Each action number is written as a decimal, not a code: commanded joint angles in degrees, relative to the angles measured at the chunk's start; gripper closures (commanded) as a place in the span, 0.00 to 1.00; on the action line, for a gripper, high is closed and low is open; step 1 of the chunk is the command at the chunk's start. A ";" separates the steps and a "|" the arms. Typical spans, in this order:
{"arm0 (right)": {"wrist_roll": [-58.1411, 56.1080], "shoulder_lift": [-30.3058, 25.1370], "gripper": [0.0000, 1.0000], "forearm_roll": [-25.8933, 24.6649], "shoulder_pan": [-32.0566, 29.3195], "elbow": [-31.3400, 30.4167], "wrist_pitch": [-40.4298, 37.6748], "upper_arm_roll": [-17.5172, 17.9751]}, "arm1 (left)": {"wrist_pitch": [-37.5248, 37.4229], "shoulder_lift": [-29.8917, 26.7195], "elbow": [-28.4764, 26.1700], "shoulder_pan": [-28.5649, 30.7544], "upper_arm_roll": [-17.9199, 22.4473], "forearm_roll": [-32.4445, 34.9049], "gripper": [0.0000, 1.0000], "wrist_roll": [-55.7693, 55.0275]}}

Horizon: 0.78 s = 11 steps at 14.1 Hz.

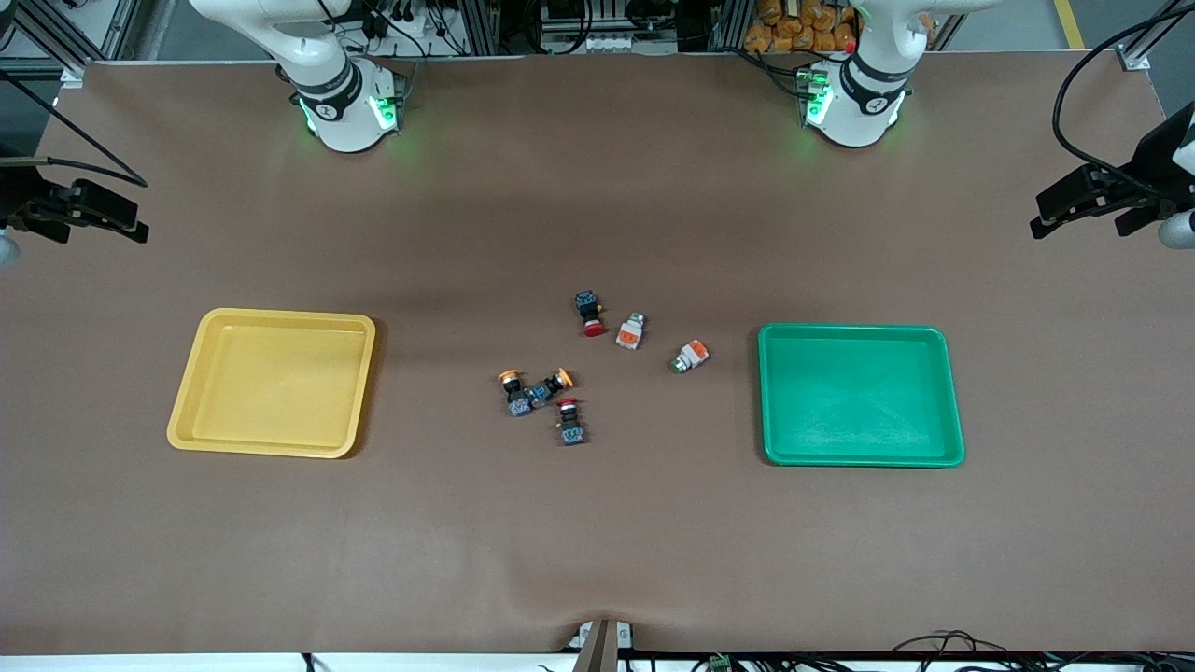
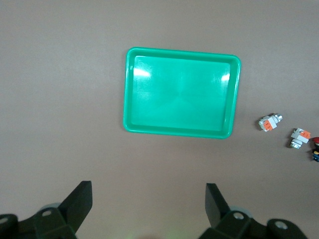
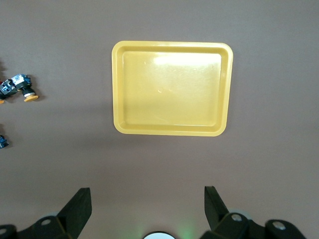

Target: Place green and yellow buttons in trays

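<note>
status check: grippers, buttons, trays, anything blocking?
Left gripper open, high over the table by the green tray; right gripper open by the yellow tray. All green and yellow buttons loose mid-table, both trays empty. Two red-capped switches mixed in.

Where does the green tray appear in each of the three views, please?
Front view: the green tray lies on the table toward the left arm's end, empty.
Left wrist view: the tray fills the middle, beyond the open left gripper.
Right wrist view: not in it.
Shared landmark: the white-and-orange button beside the tray.
</note>
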 commanded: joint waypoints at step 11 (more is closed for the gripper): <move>-0.43 0.09 0.00 0.45 -0.40 1.01 -0.65 -0.30 | -1.65 1.65 0.40 -0.09 -0.18 0.92 0.00 -1.36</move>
